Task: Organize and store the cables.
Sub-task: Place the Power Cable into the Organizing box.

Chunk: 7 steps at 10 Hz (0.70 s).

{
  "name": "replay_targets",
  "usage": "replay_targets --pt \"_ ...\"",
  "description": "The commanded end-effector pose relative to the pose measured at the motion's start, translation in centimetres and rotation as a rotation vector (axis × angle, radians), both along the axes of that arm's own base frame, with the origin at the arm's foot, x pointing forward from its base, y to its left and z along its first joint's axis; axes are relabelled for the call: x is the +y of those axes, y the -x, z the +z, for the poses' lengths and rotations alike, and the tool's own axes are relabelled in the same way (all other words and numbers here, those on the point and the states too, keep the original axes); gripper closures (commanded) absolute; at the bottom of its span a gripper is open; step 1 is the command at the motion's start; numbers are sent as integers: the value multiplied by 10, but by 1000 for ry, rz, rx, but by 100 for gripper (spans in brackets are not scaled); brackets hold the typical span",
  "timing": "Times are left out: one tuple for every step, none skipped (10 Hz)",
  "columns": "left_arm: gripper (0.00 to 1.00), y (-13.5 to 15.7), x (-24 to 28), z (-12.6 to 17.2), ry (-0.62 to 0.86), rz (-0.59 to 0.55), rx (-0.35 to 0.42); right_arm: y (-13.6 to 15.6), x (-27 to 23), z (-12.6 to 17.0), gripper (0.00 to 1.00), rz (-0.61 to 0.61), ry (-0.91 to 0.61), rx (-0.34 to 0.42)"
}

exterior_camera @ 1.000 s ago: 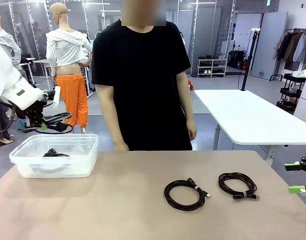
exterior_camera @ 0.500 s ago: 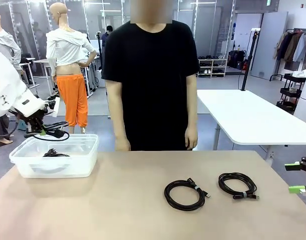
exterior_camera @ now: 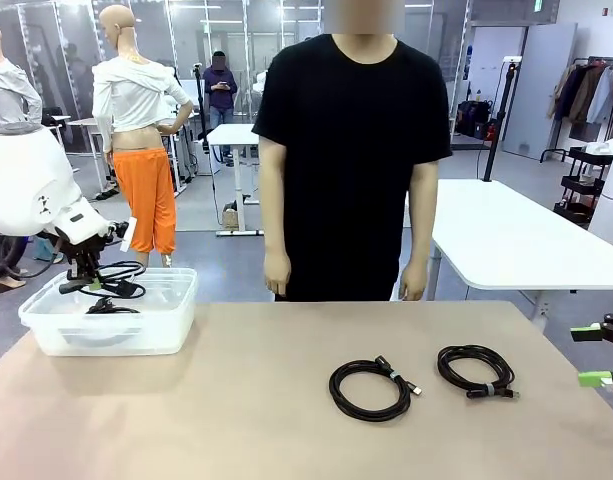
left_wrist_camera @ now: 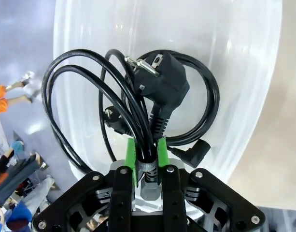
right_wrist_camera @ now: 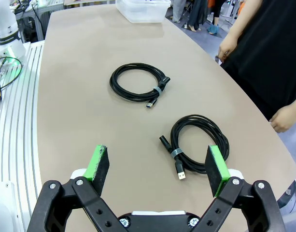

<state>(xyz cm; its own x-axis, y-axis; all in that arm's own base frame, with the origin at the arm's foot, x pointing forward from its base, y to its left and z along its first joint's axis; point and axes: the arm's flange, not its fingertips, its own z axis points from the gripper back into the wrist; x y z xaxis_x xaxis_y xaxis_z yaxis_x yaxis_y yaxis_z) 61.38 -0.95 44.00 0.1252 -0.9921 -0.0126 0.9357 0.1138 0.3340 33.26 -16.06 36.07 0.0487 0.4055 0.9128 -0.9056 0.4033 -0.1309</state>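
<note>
Left tool, at frame left, pads clamped on a plug cord over the bin, one coil already inside. To store: centre coil, right coil on table. Right tool wide, empty

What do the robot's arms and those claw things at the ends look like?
The left arm is a smooth rounded white shell. The left gripper and right gripper are black bolted linkages, each with two fingers faced in bright green pads.
</note>
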Motion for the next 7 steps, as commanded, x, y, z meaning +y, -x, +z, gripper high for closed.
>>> replay_targets --pt "44 -5 1 8 -13 24 5 -1 1 2 0 -5 -8 -9" --pt "28 -2 1 6 -14 27 6 -1 1 2 0 -5 -8 -9" --pt "5 0 2 5 -9 37 1 -1 1 2 0 -5 -8 -9" --pt "0 3 3 5 -3 44 -4 -1 1 2 0 -5 -8 -9" --pt "0 6 4 5 2 47 -11 -1 1 2 0 -5 -8 -9" --pt "0 9 4 6 4 52 -16 -1 1 2 0 -5 -8 -9" --pt "1 11 4 7 9 54 -22 -1 1 2 0 -5 -8 -9"
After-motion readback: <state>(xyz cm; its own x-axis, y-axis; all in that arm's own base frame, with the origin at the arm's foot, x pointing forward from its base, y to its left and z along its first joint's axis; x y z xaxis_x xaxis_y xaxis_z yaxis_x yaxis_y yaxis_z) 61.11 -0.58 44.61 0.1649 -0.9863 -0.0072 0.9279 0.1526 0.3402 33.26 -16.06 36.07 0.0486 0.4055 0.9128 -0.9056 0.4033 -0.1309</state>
